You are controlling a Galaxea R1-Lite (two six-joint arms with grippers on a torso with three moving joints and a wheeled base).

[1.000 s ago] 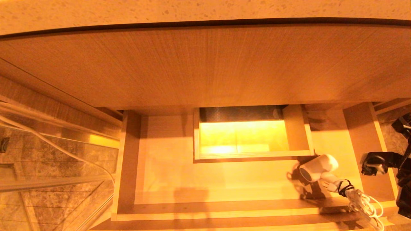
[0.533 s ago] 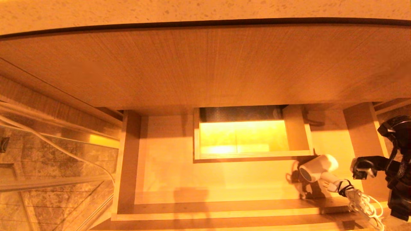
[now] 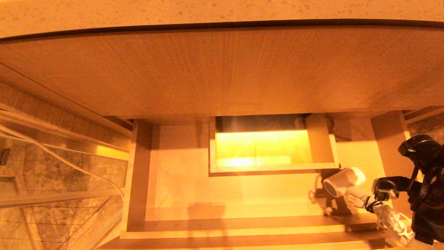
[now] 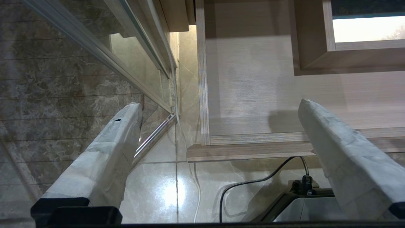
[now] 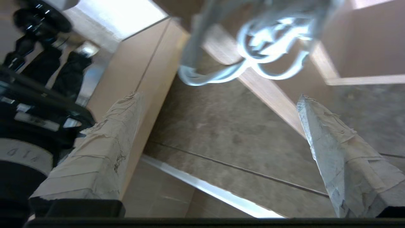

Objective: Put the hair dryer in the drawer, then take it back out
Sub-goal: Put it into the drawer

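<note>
Inside the drawer [image 3: 180, 194] lies the hair dryer [image 3: 341, 182]; only wrist views show both claws spread.

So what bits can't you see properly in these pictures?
- Hair dryer: head view, the handle's end lies behind the right hand.
- Cord bundle: head view, partly behind the right arm; right wrist view, blurred.
- Drawer: its back runs under the wood front panel.
- Left hand: only in its own wrist view.
</note>
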